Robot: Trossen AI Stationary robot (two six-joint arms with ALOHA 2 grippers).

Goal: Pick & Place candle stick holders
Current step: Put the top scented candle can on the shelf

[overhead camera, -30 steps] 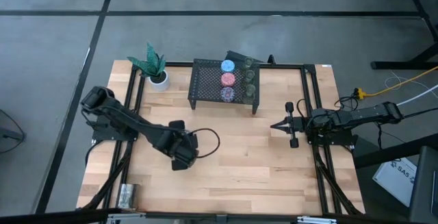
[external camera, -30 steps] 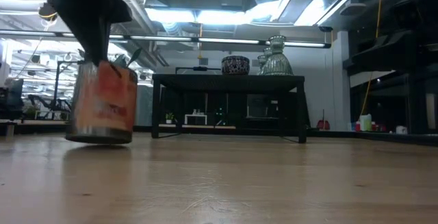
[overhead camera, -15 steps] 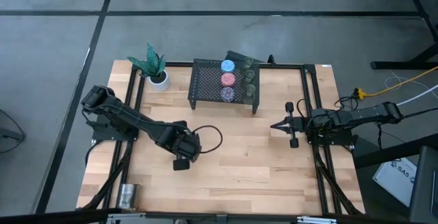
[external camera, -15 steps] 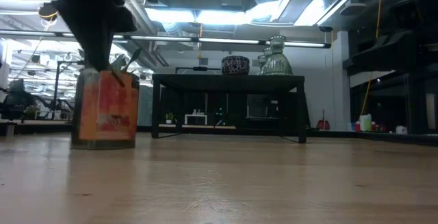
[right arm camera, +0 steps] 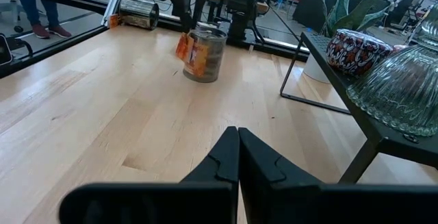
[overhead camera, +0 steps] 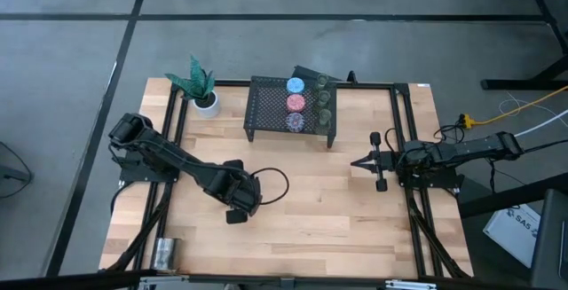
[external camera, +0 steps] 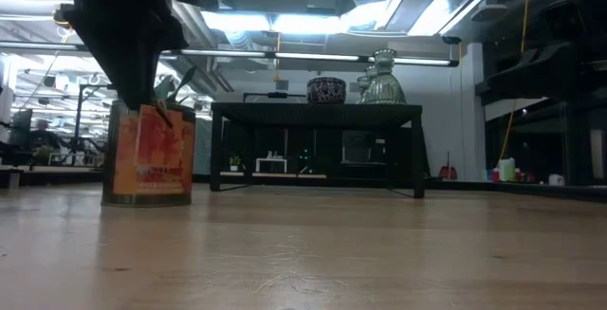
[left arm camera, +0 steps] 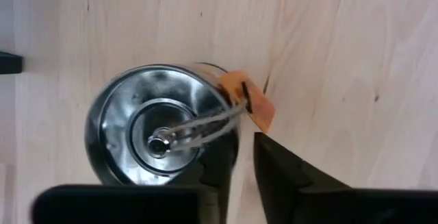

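Left wrist view: silvery round candle stick holder with orange marks standing upright on the wooden tabletop, left gripper directly above it with jaws straddling its rim, pinch not clearly tight, so grip cannot be told. High view: same holder under the left gripper toward the tabletop's middle, second silvery holder lying near the front left corner, black mesh rack with coloured holders at the back edge. Right gripper waiting near the right edge, jaws pressed together.

Shiny silvery metal holder with orange paper label, on pale matt wood table
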